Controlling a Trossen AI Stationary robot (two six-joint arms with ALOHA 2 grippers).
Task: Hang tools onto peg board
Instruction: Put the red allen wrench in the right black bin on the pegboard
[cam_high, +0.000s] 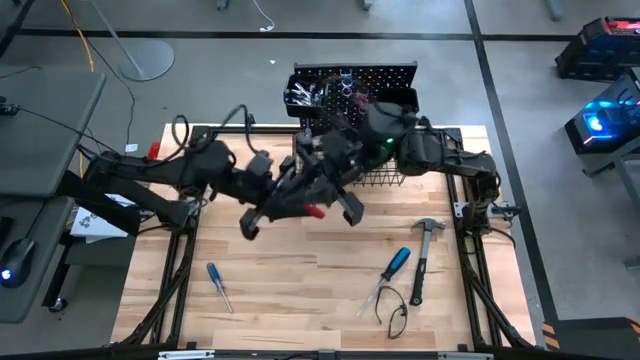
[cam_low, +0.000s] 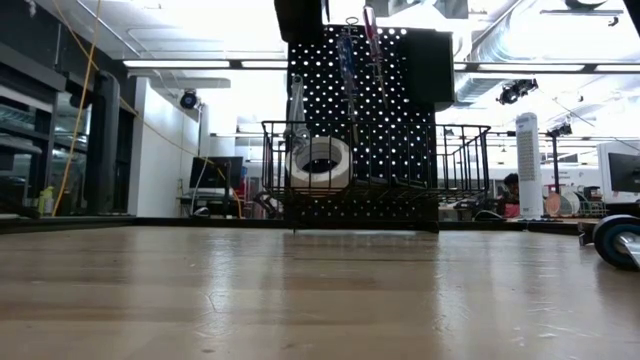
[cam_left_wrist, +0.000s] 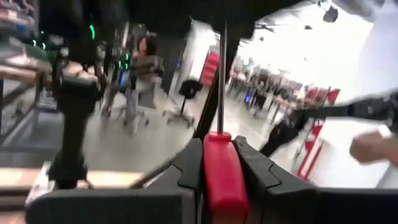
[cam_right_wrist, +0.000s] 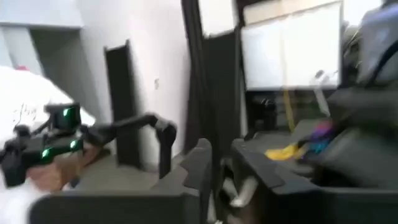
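My left gripper (cam_high: 312, 208) hovers over the table's middle, just in front of the peg board (cam_high: 355, 75), and is shut on a red-handled screwdriver (cam_high: 316, 211). In the left wrist view its silver shaft (cam_left_wrist: 221, 81) runs straight out from the gripper (cam_left_wrist: 219, 146) into a dark mass above. My right gripper (cam_high: 330, 150) is close by, between the left gripper and the board; its own view (cam_right_wrist: 222, 168) is blurred. The board (cam_low: 380, 100) stands upright at the far edge. A white tape roll (cam_low: 318, 162) lies in its wire basket (cam_low: 370, 160), and tools stand in its upper bin (cam_high: 305, 95). My left gripper pinches the screwdriver's red handle (cam_left_wrist: 222, 180) between its two fingers (cam_left_wrist: 186, 168), the handle lying along them. The shaft points away from the gripper. The screwdriver is lifted clear of the table.
On the tabletop lie a blue-handled screwdriver (cam_high: 218, 285) near the left front, another blue-handled one (cam_high: 393, 265), a black-handled hammer (cam_high: 422, 255) and a dark looped thing (cam_high: 395, 310) at right front. Bare wood shows across the near middle (cam_high: 300, 290). A person's hand (cam_left_wrist: 373, 146) shows in the room beyond.
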